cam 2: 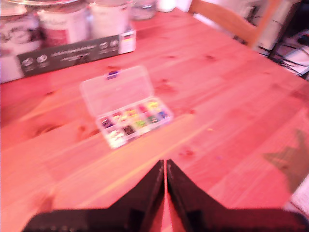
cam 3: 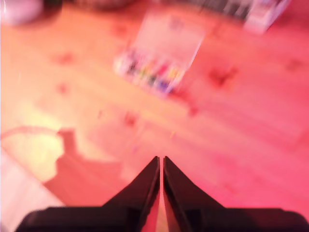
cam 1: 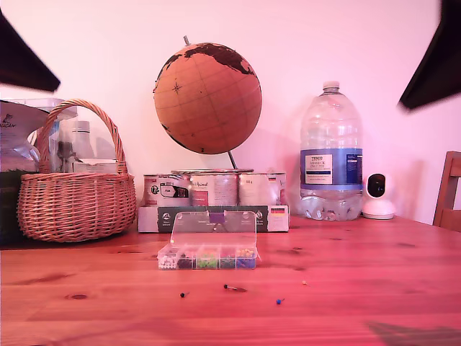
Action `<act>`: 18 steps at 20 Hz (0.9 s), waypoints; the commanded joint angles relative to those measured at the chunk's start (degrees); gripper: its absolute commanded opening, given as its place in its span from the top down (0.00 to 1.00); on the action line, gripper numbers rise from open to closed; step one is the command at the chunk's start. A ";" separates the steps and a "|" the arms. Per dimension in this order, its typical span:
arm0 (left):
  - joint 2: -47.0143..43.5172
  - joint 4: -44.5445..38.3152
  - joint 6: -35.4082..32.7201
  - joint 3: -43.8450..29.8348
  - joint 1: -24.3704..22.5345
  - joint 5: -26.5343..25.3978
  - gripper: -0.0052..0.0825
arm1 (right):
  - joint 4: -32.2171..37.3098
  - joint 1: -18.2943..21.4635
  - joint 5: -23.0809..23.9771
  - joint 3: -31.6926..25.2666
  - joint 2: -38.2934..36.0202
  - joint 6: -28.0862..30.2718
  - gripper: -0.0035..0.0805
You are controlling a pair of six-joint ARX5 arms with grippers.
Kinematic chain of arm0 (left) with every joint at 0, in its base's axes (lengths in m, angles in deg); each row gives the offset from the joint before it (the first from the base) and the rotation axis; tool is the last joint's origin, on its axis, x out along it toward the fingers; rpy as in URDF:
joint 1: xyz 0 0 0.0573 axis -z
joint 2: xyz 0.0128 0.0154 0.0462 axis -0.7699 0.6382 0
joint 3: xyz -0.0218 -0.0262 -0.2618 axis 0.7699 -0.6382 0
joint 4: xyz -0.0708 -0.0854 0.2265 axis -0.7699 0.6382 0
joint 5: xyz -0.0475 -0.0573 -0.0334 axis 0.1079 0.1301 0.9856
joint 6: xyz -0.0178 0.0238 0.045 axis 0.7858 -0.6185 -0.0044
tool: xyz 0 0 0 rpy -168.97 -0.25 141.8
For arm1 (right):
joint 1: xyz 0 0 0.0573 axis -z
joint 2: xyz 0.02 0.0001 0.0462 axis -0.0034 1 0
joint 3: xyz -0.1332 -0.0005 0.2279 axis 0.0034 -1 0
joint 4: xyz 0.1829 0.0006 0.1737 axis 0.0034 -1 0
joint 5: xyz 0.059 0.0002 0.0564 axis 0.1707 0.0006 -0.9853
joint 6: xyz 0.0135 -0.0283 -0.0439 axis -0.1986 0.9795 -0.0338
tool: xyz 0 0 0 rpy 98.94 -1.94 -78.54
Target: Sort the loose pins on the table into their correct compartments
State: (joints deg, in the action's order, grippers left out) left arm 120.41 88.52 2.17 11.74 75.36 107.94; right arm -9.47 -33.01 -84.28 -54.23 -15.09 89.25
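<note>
Reddish-brown grain with dark knots is being shown by the table; white, black, green, yellow and purple by the compartments; orange with dark landmasses by the globe.

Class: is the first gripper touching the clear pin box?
Apart. In the first wrist view, my first gripper, jaws together, sits well short of the pin box, with bare table between them.

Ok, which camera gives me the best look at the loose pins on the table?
The exterior view: loose pins lie sharp on the table, in front of the compartment box. The first wrist view shows only faint specks; the second wrist view is too blurred to tell.
</note>
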 commanded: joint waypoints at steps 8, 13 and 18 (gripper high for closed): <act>13.38 3.48 -6.01 2.29 6.86 3.30 0.96 | 5.25 -3.43 -4.68 1.55 7.74 -0.87 0.97; 21.79 2.97 -8.00 4.24 8.66 3.28 0.96 | 2.97 -3.43 -4.83 1.55 12.50 1.62 0.97; 29.90 3.17 -6.82 9.03 9.57 3.23 0.96 | 2.95 -3.41 -4.79 1.55 16.68 1.62 0.97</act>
State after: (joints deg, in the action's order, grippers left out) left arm 149.08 91.96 -4.92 20.31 84.51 111.03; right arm -6.74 -36.27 -88.74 -53.25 1.00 90.71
